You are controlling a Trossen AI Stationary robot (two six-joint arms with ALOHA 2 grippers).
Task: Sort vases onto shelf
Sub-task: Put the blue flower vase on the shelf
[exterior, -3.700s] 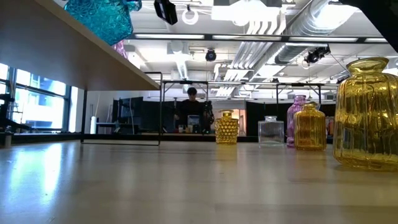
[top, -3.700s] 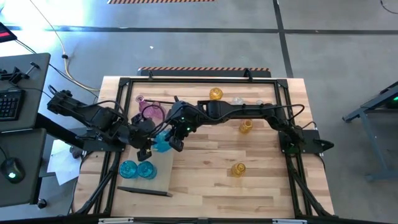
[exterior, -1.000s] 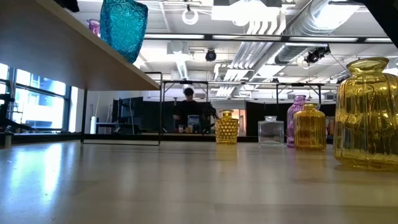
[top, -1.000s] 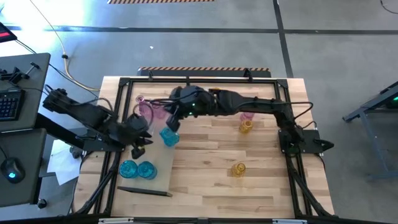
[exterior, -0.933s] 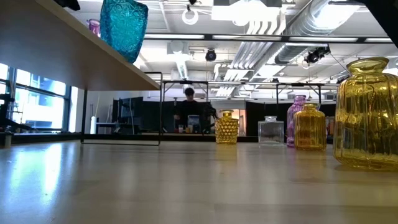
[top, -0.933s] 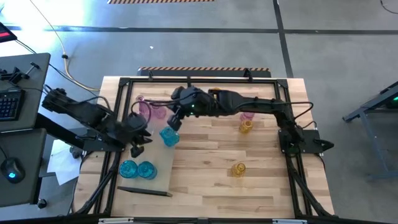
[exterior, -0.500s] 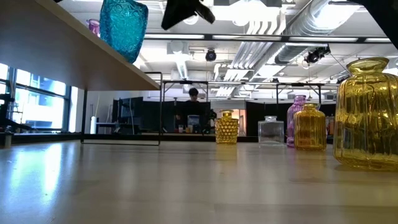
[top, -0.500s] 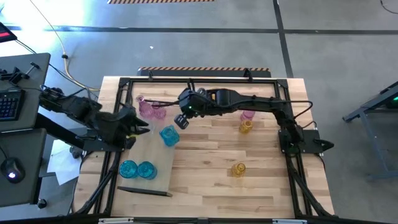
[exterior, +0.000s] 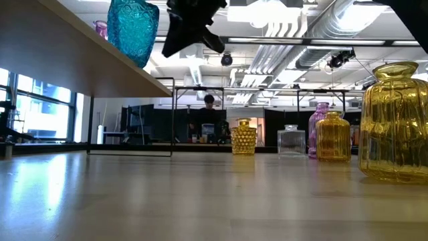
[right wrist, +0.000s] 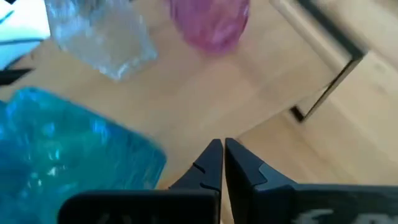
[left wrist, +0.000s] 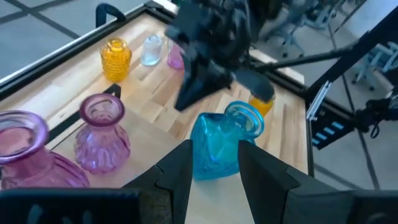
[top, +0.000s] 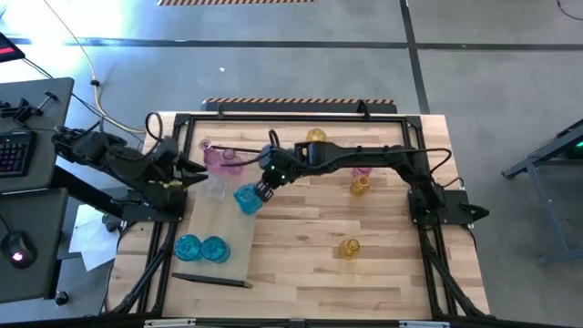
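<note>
Black, two-fingered: the right gripper (top: 262, 189) has its fingers pressed together on nothing, hanging just right of the teal vase (top: 246, 199). From the right wrist, the fingertips (right wrist: 214, 163) sit over bare board with that teal glass close by.

Left gripper (top: 187, 175): parted, empty, at the far left end of the shelf (top: 230, 251). From its wrist, the fingers (left wrist: 177, 171) frame the teal vase.

On the shelf, working outward:
- teal vase, upright, at the right edge (faceted body, narrow neck, flared lip);
- clear vase (top: 215, 187), just left of it;
- two pink vases (top: 225, 158) at the far end;
- two round teal vases (top: 200, 247) at the near end.

Off the shelf, on the table (top: 383, 273):
- amber vase (top: 315, 138), far side;
- amber vase (top: 360, 186), centre right;
- amber vase (top: 349, 247), nearer;
- a pink vase, largely hidden under the right arm.

Handling, by judgement: thin rigid glass, light, smooth and likely slippery, easily chipped or toppled. Best taken around the neck below the lip, or squarely across the ribbed body, with modest pressure; set down without knocking neighbours. The amber pieces look the likely next candidates.
</note>
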